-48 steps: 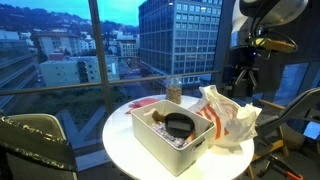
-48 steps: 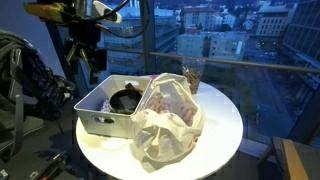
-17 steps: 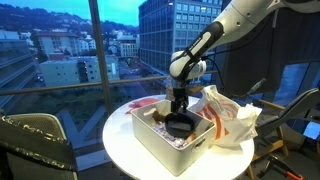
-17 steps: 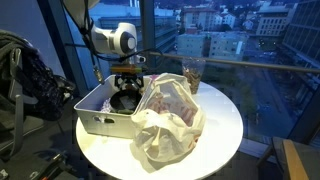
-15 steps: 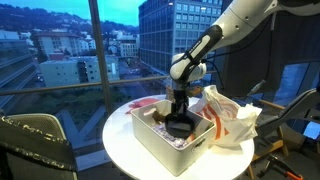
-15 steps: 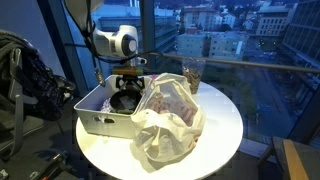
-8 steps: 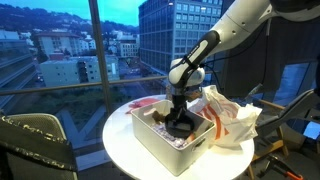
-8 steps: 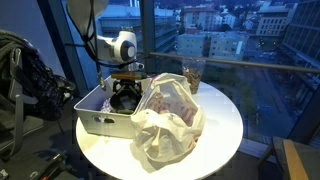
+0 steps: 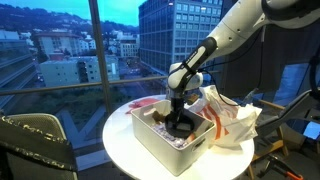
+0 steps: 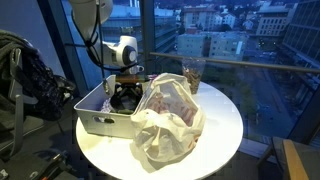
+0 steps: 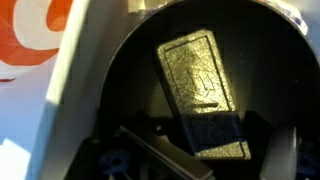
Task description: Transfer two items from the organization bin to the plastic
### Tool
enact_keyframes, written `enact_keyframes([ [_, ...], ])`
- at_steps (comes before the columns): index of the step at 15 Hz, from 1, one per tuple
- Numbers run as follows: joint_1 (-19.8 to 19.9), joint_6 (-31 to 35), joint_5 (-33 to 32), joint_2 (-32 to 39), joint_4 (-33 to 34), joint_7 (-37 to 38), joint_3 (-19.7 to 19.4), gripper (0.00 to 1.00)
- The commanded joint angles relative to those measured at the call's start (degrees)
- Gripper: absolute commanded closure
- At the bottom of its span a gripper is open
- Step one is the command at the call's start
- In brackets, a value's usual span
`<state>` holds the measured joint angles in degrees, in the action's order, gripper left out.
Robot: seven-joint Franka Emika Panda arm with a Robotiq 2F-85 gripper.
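Our gripper (image 9: 178,119) hangs low inside the pale rectangular plastic organization bin (image 9: 150,141), its tip right at the black round bowl-like item (image 9: 182,127) lying there. Its fingers are spread open. In the wrist view the curved black wall (image 11: 128,92) of that item fills most of the frame, and a shiny golden foil packet (image 11: 204,96) lies tilted inside it. In an exterior view the gripper (image 10: 124,93) stands near the bin's (image 10: 94,119) middle, over the same black item (image 10: 124,101). Just beside the bin, touching its long side, slumps the crumpled white plastic bag with red-orange print (image 9: 233,118) — open-mouthed in an exterior view (image 10: 166,112). Behind the bag stands a clear glass cup (image 10: 191,74). Everything rests on the round white table (image 9: 119,136), close to the large window.
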<state>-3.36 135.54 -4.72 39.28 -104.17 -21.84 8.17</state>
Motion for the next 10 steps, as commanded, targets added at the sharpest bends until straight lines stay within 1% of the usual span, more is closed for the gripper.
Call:
enact_keyframes([
  [1, 1.64, 0.11, 0.66, 3.63, 3.93, -3.11, 1.58, 0.0],
  [3, 2.01, 0.04, 1.05, 5.14, 5.05, -3.29, 2.03, 0.0],
  [4, 2.06, 0.0, 1.0, 5.45, 5.32, -3.0, 1.98, 0.2],
  [7, 2.59, -1.09, 2.03, 5.51, 5.53, -1.95, 2.08, 0.42],
  [8, 2.68, -1.71, 2.62, 5.09, 5.32, -1.52, 2.18, 0.51],
  [10, 1.7, -2.42, 2.81, 3.52, 4.45, 1.13, 1.3, 0.67],
])
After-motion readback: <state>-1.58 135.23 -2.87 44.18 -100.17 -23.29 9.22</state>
